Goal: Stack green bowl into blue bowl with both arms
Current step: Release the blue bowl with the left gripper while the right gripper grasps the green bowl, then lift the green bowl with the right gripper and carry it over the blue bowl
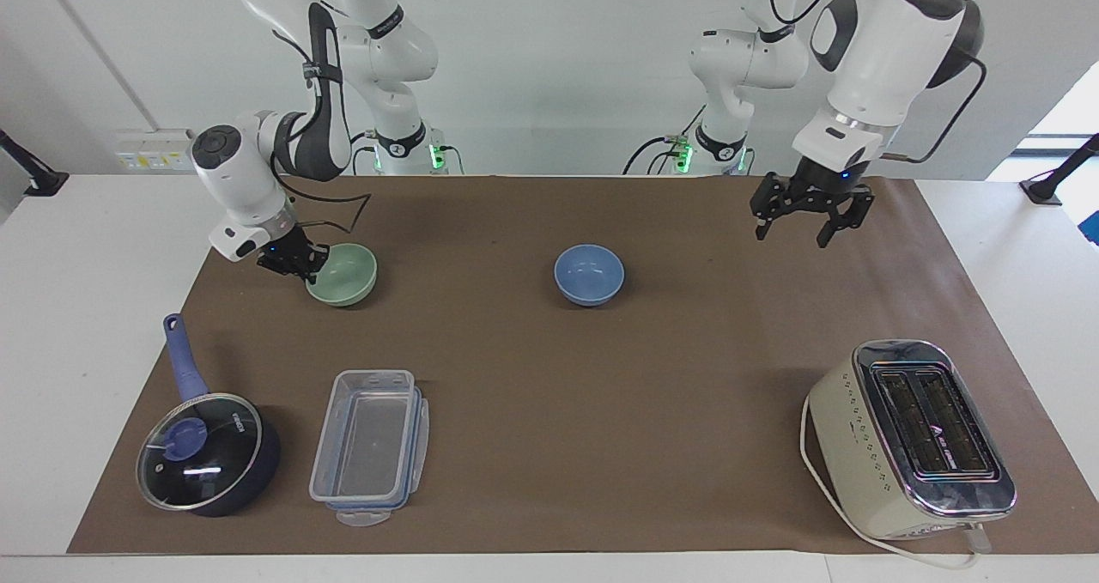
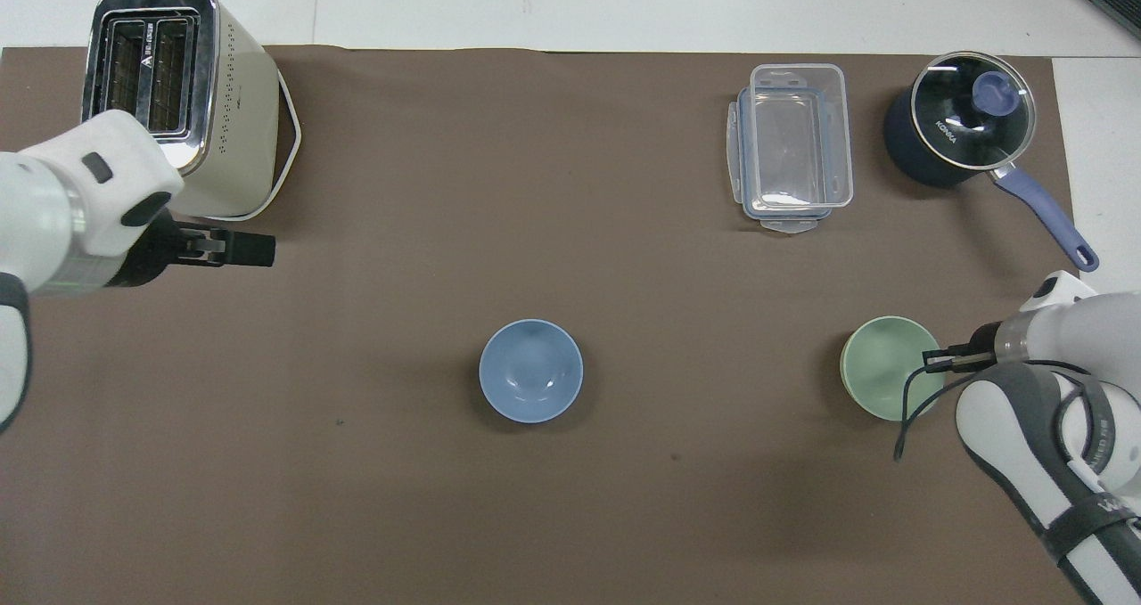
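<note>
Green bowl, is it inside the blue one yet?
No. The blue bowl sits alone mid-mat, with the open left pincer raised well clear. In hand: the right pincer is shut on the green bowl rim. Left: lifting it and stacking.
</note>
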Motion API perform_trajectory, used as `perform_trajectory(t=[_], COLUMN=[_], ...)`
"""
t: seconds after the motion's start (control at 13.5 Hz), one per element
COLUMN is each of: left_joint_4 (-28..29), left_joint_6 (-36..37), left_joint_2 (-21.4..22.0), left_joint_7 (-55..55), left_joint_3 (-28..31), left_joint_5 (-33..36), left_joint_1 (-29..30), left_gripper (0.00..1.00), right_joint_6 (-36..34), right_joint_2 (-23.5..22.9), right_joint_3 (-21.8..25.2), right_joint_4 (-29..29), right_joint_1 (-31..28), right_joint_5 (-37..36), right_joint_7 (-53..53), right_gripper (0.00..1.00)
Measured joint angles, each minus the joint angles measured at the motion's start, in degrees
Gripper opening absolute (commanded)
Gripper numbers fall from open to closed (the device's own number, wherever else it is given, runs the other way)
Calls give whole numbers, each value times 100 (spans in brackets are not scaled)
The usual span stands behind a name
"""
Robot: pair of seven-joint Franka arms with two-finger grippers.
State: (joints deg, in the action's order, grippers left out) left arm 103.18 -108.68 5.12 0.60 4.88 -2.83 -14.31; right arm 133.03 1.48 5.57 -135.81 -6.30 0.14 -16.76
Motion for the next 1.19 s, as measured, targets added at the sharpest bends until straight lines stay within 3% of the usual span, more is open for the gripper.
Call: perform_trajectory(t=[0.3,0.74,1.19], left_joint_4=[-839,-1235,-1602], left_joint_6=[941,1642,1990], left_joint_2=[-8,-138,-354], left_joint_7=[316,618,765], left_joint_3=[7,-2,-1], left_joint_5=[24,24,26], left_joint_1=[549,862,865], left_gripper=[100,100,100], right_joint_6=[-700,-2002,-2064], right_joint_2=[272,819,754], right_joint_3=[-10,-83,-115], right_joint_4=[434,1363,1632], right_joint_1=[18,420,1498], right_joint_5=[0,325,339], right_joint_7=[-60,-52,1248], right_gripper=[0,0,0])
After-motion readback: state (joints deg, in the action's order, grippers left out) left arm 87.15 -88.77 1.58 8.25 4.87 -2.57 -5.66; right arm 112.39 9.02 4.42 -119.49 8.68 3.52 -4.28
